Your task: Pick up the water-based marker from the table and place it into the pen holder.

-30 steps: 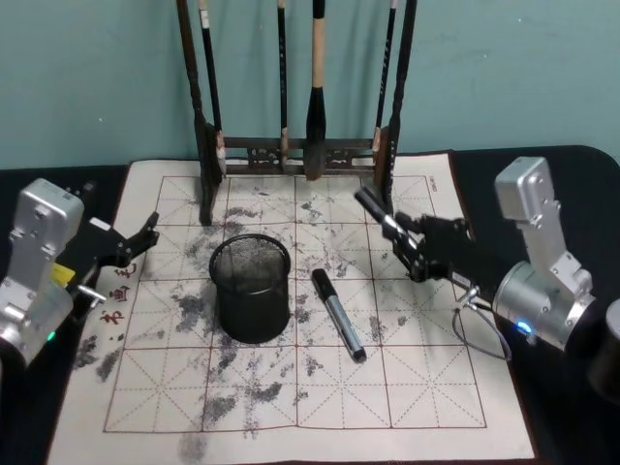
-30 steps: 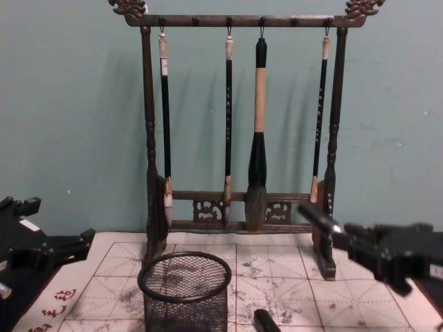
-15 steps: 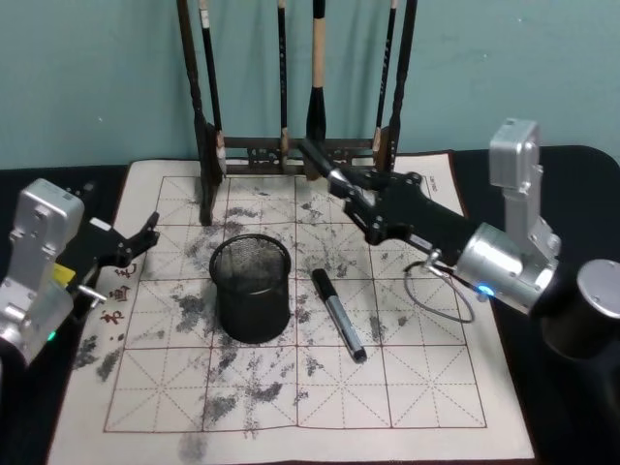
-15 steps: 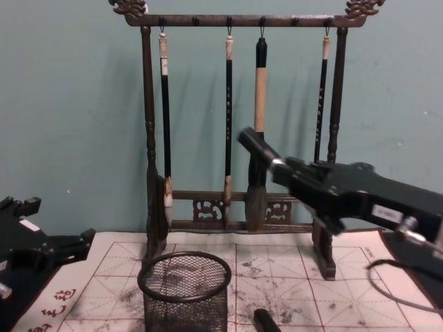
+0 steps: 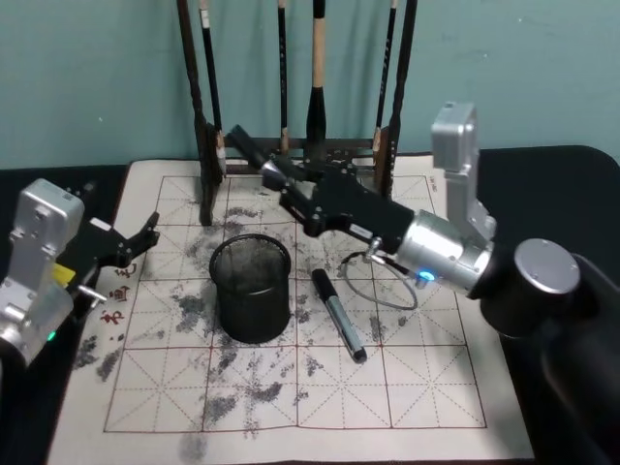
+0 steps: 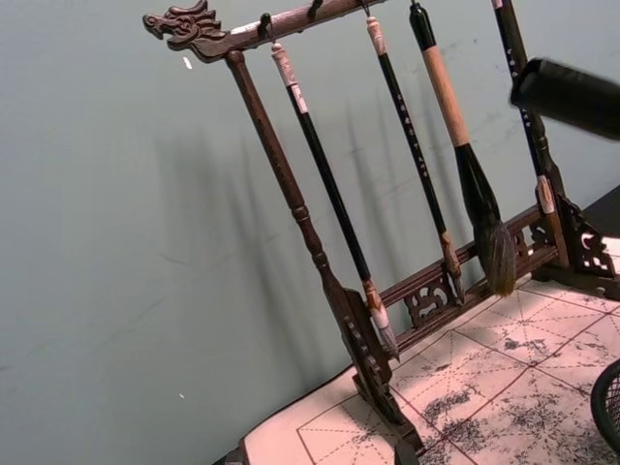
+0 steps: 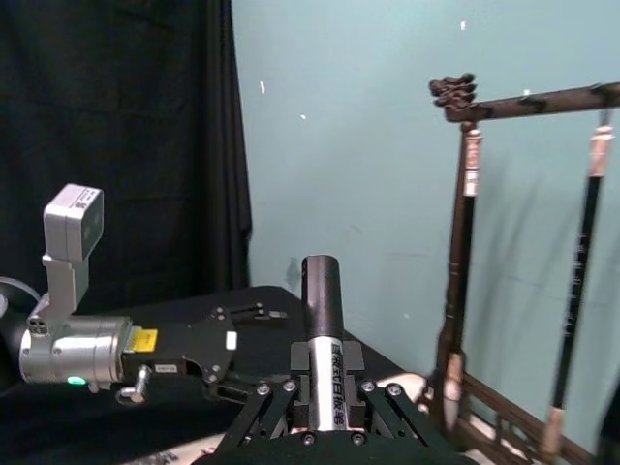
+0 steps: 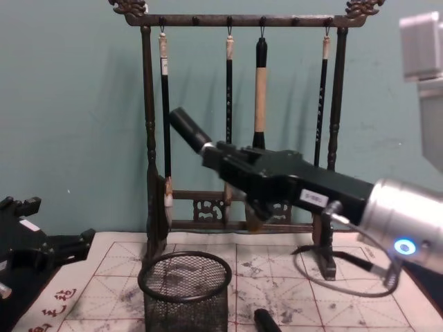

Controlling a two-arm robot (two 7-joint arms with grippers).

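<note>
Paper mat (image 5: 426, 387), gridded in red and blotched with ink, covers the table nearest the robot. On it lies a second marker (image 5: 337, 315), with a black cap and grey barrel, just beside the pen holder (image 5: 251, 291) on the robot's right. The pen holder, a short black mesh cup, stands upright in the middle of the mat. The left gripper (image 5: 136, 240) sits parked at the mat's left edge.

Higher up, the right gripper (image 5: 288, 187) reaches in from the right. It pinches the water-based marker (image 5: 247, 150) by its silver barrel. The marker is tilted, its black cap pointing up and toward the robot's left, well above the holder's rim in the chest view. Whether it hangs directly over the opening or slightly behind it cannot be told. Farthest back, a dark wooden brush rack (image 5: 205, 145) stands against a teal wall.

The step in hand appears to be carrying the marker to the cup. The next move likely calls for centring it over the opening, tipping it nearer upright, lowering it, then letting go.
</note>
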